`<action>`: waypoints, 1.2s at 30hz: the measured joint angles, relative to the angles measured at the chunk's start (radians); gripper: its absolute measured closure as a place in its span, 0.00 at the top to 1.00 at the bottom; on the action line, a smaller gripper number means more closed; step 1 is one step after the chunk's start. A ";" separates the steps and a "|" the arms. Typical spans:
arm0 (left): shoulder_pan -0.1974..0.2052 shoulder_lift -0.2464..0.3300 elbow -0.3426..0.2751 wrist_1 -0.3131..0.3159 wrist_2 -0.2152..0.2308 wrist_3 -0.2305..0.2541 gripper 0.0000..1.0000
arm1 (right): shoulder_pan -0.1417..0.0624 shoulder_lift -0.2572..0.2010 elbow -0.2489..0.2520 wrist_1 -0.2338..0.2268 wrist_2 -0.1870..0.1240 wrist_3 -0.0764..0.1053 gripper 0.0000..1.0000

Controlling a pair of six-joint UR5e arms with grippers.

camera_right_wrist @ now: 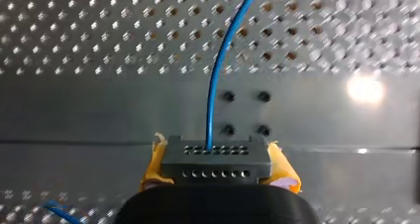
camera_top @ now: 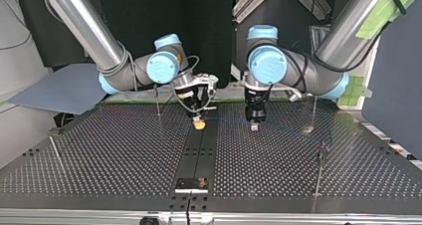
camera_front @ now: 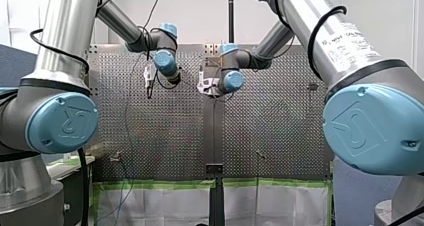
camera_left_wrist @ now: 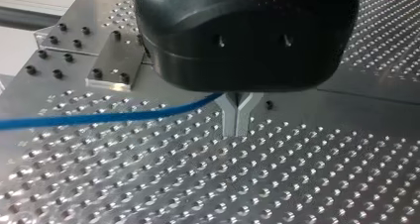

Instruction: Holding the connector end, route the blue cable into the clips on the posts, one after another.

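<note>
In the right wrist view my right gripper (camera_right_wrist: pixel 216 177) has its yellow pads (camera_right_wrist: pixel 283 170) shut on a dark grey connector block (camera_right_wrist: pixel 216 159). The blue cable (camera_right_wrist: pixel 221 60) leaves that block and runs straight ahead over the perforated table. In the left wrist view my left gripper (camera_left_wrist: pixel 236 119) has its metal fingers pressed together just above the table, and the blue cable (camera_left_wrist: pixel 99 118) comes in from the side and ends between them. The top view shows both grippers low over the table's far middle, my right gripper (camera_top: pixel 199 123) beside my left gripper (camera_top: pixel 255 124).
Thin posts stand on the perforated table (camera_top: pixel 99 155): one post (camera_top: pixel 157 101) at the far left, another post (camera_top: pixel 54 153) at the near left, a third post (camera_top: pixel 318 172) at the near right. A small black plate (camera_top: pixel 191 184) sits at the near middle edge.
</note>
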 joint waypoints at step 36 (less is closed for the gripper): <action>-0.219 -0.237 -0.118 0.279 -0.163 -0.030 0.00 | -0.088 0.009 0.380 -0.324 -0.005 -0.034 0.00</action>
